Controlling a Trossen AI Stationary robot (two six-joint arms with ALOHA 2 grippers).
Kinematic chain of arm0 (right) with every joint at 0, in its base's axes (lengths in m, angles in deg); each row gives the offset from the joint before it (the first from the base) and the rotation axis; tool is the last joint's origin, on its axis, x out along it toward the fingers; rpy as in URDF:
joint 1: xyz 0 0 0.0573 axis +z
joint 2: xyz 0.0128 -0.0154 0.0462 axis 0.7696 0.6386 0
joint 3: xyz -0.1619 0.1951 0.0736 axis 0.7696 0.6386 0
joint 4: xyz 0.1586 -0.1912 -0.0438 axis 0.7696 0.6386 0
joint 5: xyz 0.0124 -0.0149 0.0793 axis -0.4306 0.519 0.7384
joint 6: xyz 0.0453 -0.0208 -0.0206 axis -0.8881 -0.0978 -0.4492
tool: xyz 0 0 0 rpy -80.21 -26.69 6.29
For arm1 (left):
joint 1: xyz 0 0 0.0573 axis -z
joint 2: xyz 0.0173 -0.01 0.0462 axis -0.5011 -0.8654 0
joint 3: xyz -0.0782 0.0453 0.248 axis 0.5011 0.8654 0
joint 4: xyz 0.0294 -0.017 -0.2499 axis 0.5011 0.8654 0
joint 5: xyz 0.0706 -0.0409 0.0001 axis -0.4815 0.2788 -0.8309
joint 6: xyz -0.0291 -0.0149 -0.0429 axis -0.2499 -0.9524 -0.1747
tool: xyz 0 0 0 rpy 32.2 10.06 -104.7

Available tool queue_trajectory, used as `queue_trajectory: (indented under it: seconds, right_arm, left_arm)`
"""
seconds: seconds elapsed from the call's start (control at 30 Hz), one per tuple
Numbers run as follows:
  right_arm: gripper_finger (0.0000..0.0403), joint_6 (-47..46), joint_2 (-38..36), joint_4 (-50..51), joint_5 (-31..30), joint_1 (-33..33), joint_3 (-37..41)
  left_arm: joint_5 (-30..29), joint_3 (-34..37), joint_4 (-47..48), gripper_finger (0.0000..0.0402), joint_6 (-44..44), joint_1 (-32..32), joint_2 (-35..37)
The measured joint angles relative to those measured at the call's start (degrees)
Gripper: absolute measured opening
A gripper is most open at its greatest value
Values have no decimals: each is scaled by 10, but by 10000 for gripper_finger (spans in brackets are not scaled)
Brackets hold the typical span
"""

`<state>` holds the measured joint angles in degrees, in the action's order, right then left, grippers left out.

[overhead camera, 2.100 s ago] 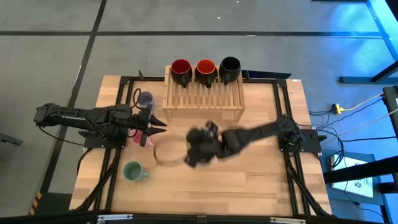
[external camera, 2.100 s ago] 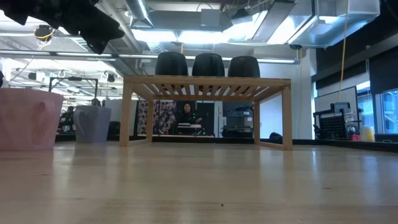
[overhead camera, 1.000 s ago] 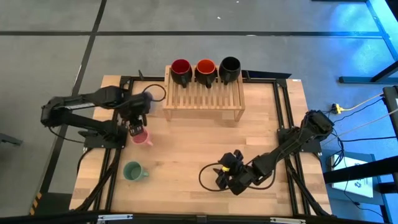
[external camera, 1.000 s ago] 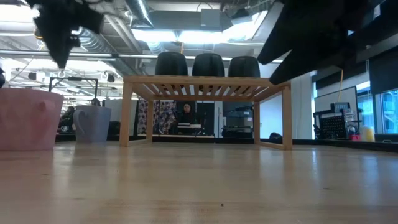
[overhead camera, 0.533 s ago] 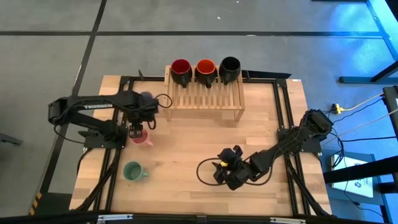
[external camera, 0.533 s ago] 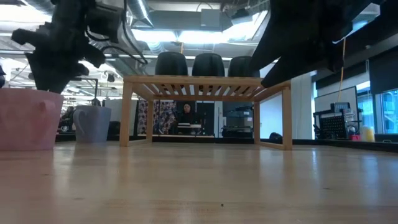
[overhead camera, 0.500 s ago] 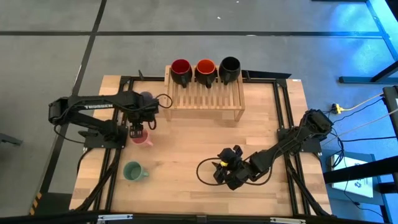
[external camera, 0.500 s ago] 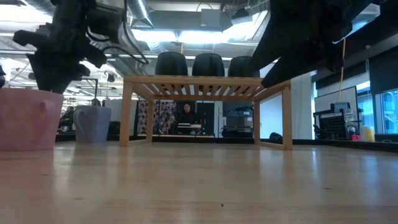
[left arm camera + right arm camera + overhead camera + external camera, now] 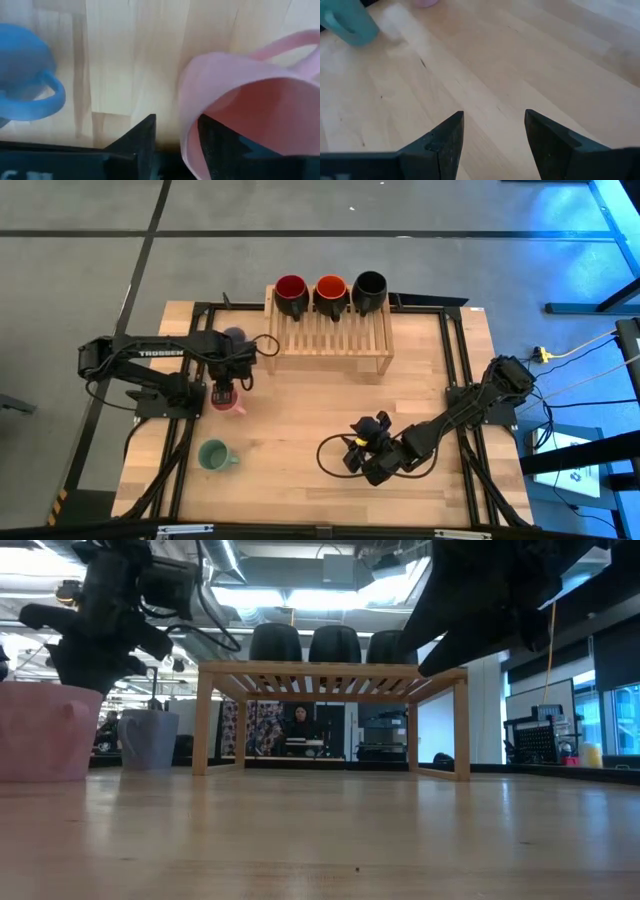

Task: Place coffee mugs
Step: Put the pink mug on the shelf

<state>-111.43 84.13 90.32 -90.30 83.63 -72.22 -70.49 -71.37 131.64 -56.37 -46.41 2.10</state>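
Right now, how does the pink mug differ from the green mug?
The pink mug sits under the left gripper, whose fingers straddle its rim in the left wrist view; the green mug stands alone with no gripper near it. The pink mug is closer to the wooden rack, while the green mug is nearer the table's front edge. Both stand upright, mouths up, on the left side of the table, off the rack.

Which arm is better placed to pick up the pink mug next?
Left. Its claw is right over the pink mug, fingers straddling the rim. The right claw, open, sits across the table.
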Motion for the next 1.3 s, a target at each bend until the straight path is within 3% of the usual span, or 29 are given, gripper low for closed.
queue_trajectory:
  seconds: [0.37, 0.67, 0.83, 1.03, 1.3]
  right_arm:
    - [198, 14, 0, -9, 21, 0, 0]
    - [198, 36, 0, -17, 21, 0, 0]
    - [198, 117, 0, -13, 34, -13, -32]
    - [198, 300, -11, 6, 53, -52, -128]
    - [198, 477, -12, -27, 129, -138, -178]
  left_arm:
    - [43, 10, -32, 18, 15, 2, -11]
    - [52, -31, -25, 13, -26, 64, -12]
    - [64, -115, -26, 13, -83, 118, -12]
    - [58, -206, -36, 13, -144, 157, -12]
    - [22, -260, -71, 13, -210, 178, -25]
